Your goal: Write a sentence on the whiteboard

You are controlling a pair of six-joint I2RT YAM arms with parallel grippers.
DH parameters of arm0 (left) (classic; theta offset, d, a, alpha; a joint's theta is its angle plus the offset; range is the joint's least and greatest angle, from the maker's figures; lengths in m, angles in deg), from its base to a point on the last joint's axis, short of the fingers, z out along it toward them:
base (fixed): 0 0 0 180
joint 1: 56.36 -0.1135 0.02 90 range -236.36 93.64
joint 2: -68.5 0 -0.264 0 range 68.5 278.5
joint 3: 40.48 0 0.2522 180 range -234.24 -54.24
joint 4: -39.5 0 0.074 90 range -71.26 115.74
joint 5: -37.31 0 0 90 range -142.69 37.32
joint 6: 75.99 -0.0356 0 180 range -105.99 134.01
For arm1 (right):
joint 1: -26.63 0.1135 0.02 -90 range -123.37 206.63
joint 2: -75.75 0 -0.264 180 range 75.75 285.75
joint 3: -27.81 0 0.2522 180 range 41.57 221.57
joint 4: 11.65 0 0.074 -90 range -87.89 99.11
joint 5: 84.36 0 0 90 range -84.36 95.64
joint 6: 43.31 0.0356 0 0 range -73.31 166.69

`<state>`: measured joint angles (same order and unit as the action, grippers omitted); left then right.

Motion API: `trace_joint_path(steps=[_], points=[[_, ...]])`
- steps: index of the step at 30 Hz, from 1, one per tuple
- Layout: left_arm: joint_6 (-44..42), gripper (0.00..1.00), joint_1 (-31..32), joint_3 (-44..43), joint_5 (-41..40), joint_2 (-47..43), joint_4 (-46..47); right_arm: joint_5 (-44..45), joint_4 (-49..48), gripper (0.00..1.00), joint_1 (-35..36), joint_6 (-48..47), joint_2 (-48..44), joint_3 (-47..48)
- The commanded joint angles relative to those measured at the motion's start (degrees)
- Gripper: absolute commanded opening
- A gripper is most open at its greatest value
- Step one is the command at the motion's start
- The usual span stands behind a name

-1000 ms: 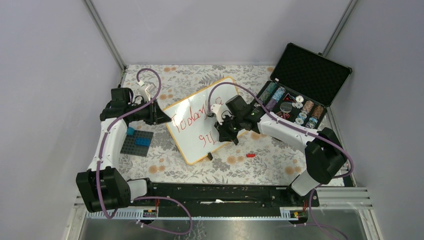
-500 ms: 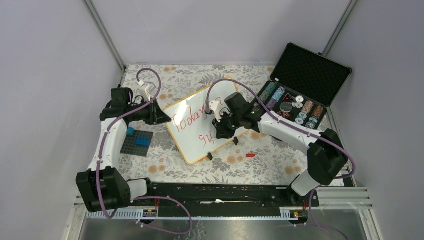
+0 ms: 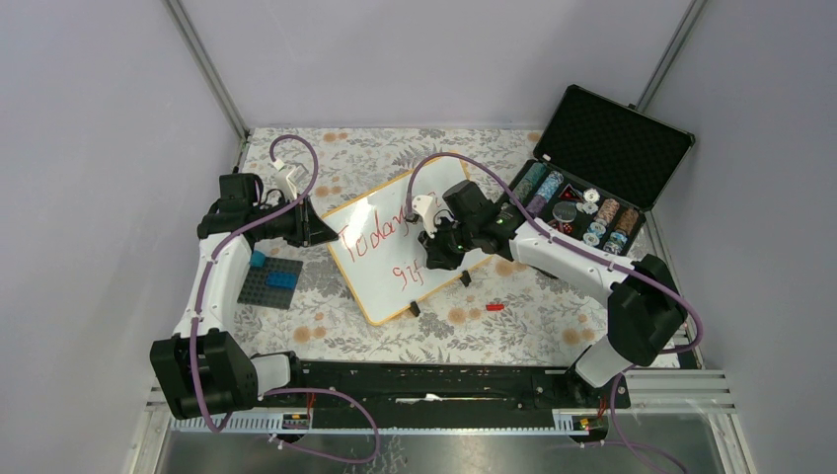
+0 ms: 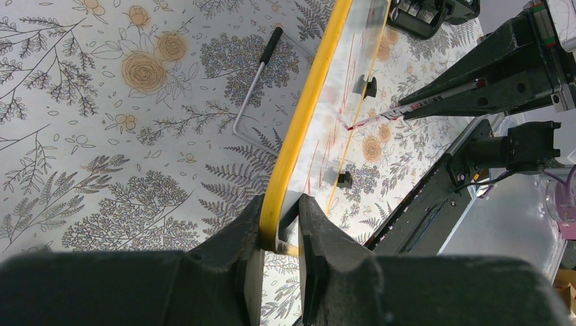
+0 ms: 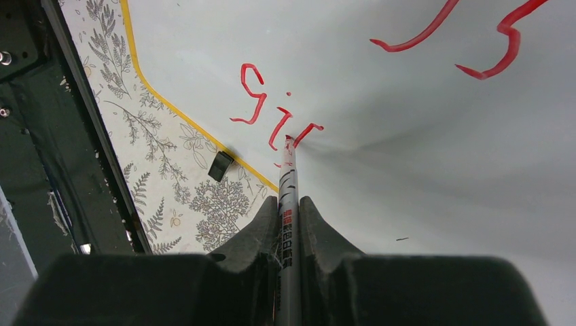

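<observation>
Whiteboard (image 3: 380,286) lies at an angle at mid-worktop in the overhead view, between the two arms. The sentence (image 3: 380,235) runs across it in red, in two lines. The left hand (image 3: 324,230) meets the board's left edge. The right hand (image 3: 441,252) is over its right half. An open black case (image 3: 607,143) holding rows of chips stands at the far right. A dark brick plate (image 3: 269,284) lies at the left, and a small red piece (image 3: 494,307) lies on the worktop (image 3: 444,336) near the board.

Left wrist view: the left hand (image 4: 280,202) is set narrow, its fingers (image 4: 248,224) pinching the yellow rim (image 4: 306,115). A marker (image 4: 407,109) meets the board face tip first. A bent metal rod (image 4: 255,81) lies on the floral surface just beside the rim.

Right wrist view: the right hand (image 5: 289,204) is clamped narrowly on the marker (image 5: 288,176), whose tip touches the white surface at a red stroke. A black clip foot (image 5: 220,165) sits at the rim.
</observation>
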<state>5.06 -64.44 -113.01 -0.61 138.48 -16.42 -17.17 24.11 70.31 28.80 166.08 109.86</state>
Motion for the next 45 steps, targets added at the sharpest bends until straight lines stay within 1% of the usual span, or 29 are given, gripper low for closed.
trace_joint_path(steps=[1, 12, 14, 19, 21, 26, 31, 36, 45], points=[[-2.4, 0.05, 1.2, 0.1, -3.9, 0.7, 1.0, 3.2, -1.7, 0.0, -0.5, -1.2, -0.4, 2.0], [-2.4, 0.05, 1.1, 0.1, -3.8, 0.8, 1.1, 2.6, -0.8, 0.0, -2.7, -1.9, -2.9, 1.0], [-2.5, 0.05, 1.2, 0.2, -3.9, 0.7, 1.0, 1.3, -0.7, 0.0, -2.7, -1.4, -3.0, 1.2], [-2.4, 0.05, 1.1, 0.2, -3.9, 0.6, 1.0, -5.4, 1.2, 0.0, -2.7, -1.0, -4.3, 2.3], [-2.4, 0.05, 1.1, 0.2, -4.0, 0.5, 1.0, -6.5, 2.6, 0.0, -2.7, -1.4, -4.8, 2.4], [-2.4, 0.05, 1.2, 0.4, -3.8, 0.3, 1.0, -4.9, 3.4, 0.0, -2.8, -1.8, -6.0, 0.9], [-2.4, 0.05, 1.2, 0.4, -3.8, 0.2, 1.0, -5.0, 2.7, 0.0, -4.6, -1.1, -6.0, 0.8], [-2.5, 0.05, 1.2, 0.4, -3.9, 0.1, 1.0, -6.1, 1.7, 0.0, -5.5, -0.4, -5.3, 1.5], [-2.4, 0.05, 1.2, 0.3, -3.9, 0.1, 1.0, -5.1, 0.5, 0.0, -5.6, 0.0, -3.6, 2.0]])
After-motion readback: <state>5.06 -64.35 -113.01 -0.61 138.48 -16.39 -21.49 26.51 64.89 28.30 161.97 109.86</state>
